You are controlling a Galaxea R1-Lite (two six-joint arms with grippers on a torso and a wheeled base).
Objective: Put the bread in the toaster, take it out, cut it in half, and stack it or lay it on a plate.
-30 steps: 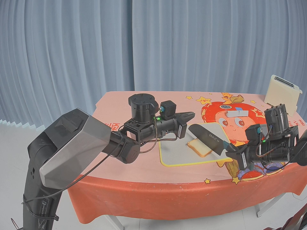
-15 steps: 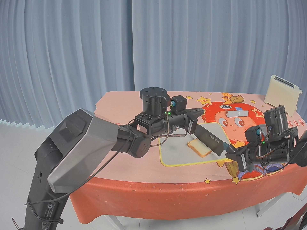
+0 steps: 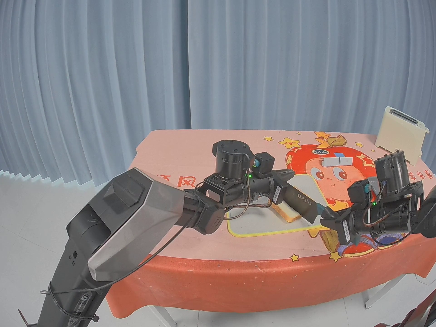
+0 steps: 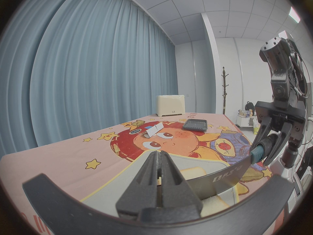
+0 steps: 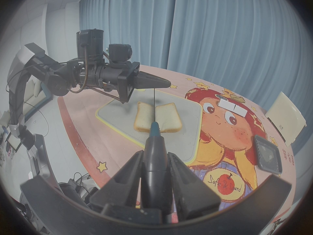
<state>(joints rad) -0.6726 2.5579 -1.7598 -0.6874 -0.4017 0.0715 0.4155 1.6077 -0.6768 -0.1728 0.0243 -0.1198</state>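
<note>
R gripper point(image 3: 334, 217) is clamped on the knife point(image 3: 303, 200) handle, blade edge-down across mid bread point(image 5: 168, 116); can't tell if it touches. Bread lies flat on the board point(image 3: 247, 221). My L gripper point(image 3: 290, 175) has fingers pressed together, holding nothing, hovering near the blade tip.

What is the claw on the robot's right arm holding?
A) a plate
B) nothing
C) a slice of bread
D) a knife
D: the right gripper is closed around the handle of the knife, whose blade reaches over the bread.
</note>
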